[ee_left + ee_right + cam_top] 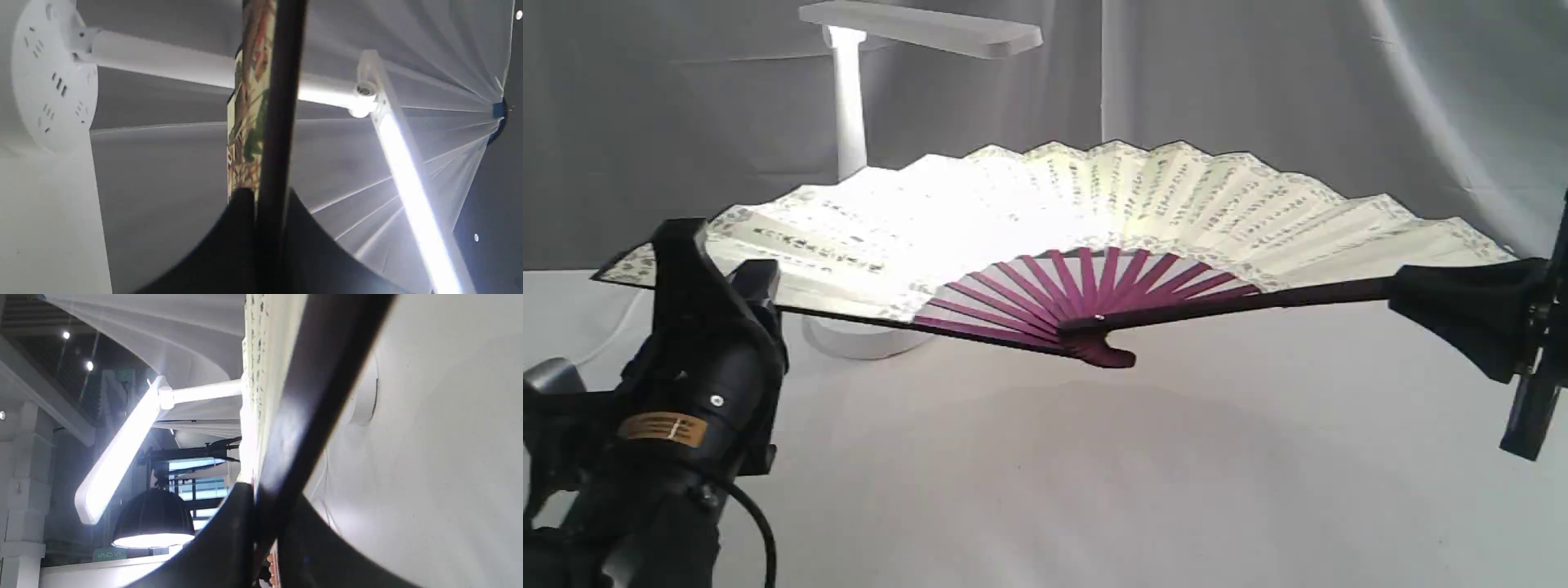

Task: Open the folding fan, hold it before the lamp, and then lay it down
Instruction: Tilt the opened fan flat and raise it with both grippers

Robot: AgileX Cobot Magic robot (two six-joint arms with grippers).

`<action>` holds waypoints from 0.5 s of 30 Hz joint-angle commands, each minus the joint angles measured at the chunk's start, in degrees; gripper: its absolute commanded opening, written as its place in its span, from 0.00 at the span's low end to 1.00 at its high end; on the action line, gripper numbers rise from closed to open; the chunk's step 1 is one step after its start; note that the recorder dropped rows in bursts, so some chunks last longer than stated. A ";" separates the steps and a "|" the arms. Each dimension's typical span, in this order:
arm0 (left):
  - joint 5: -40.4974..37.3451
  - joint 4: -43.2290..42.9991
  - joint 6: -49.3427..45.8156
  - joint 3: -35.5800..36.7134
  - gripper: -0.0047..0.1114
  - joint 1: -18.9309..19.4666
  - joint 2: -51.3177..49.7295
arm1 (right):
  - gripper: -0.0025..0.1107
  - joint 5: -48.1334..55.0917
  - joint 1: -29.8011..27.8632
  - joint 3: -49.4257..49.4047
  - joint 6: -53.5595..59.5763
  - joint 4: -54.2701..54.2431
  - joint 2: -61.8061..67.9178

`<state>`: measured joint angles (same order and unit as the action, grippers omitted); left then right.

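The folding fan (pixel 1094 204) is spread wide and held nearly flat above the table, its cream calligraphy leaf lit from above and its maroon ribs meeting at the pivot (pixel 1098 318). Behind it stands the lamp (pixel 849 106), switched on, with its bar head (pixel 923 28) over the fan's left half. My left gripper (pixel 723 273) is shut on the fan's left guard, seen as a dark stick (pixel 282 102) between the fingers. At the right end, my right gripper (pixel 1413 294) is shut on the other guard (pixel 318 388). The lamp's base (pixel 53 77) shows in the left wrist view.
A white cloth covers the table (pixel 1094 474) and a grey drape (pixel 1258 82) hangs behind. The lamp's white cord (pixel 609 331) trails off at the left. A lit black pendant shade (pixel 153 522) shows beyond the set in the right wrist view.
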<state>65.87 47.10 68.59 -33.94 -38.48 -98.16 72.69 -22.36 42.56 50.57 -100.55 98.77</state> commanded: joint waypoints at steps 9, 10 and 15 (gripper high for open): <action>4.09 1.21 -0.14 5.36 0.04 7.47 6.62 | 0.02 -6.68 9.01 7.80 -4.37 0.61 -1.91; 4.09 0.74 -0.14 5.79 0.04 7.95 6.93 | 0.02 -7.81 10.08 8.60 -5.64 0.61 -1.91; 4.09 -0.06 -0.14 7.27 0.04 9.35 8.87 | 0.02 -12.20 14.60 9.55 -6.53 0.61 -1.91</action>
<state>66.53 44.21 68.27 -27.07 -30.19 -90.43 64.73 -8.49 51.82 43.24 -100.68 97.30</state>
